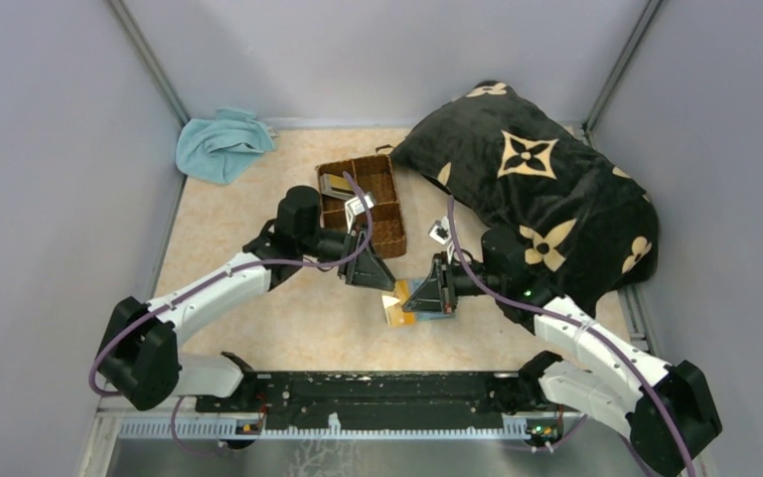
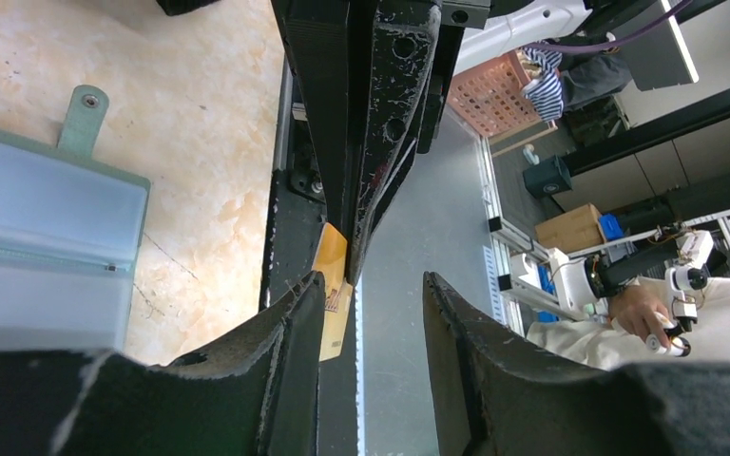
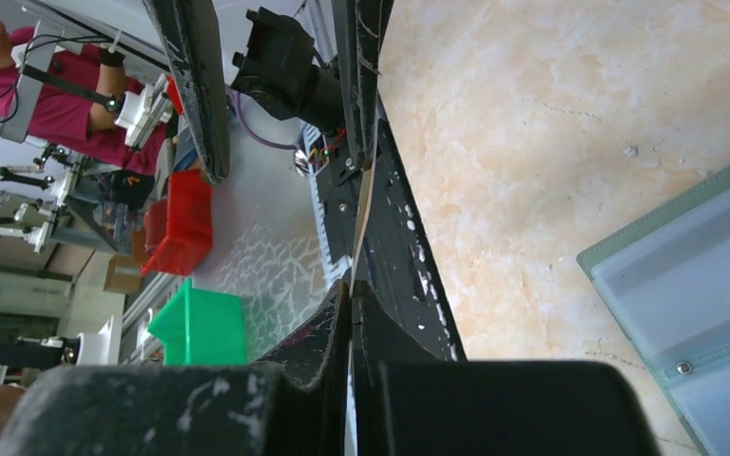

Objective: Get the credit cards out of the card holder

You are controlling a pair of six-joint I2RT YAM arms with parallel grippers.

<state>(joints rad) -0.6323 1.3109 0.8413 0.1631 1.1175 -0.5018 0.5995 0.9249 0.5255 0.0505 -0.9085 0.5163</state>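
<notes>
The card holder [image 2: 48, 247] lies open on the marbled table, pale blue pockets up, its corner also showing in the right wrist view [image 3: 694, 285]. My right gripper [image 3: 352, 285] is shut on a thin tan-gold credit card [image 3: 361, 214], seen edge-on and held above the table. From the left wrist view that card [image 2: 333, 294] pokes out of the right gripper's fingers and sits against the inner side of my left finger [image 2: 295, 323]. My left gripper [image 2: 375, 280] is open, its other finger well clear of the card. In the top view both grippers [image 1: 373, 268] [image 1: 427, 293] meet tip to tip mid-table.
A brown wicker basket [image 1: 363, 204] with small flat items in it stands just behind the left gripper. A light-blue towel [image 1: 221, 144] lies at the back left. A black cushion with gold flowers [image 1: 546, 189] fills the back right, close behind the right arm.
</notes>
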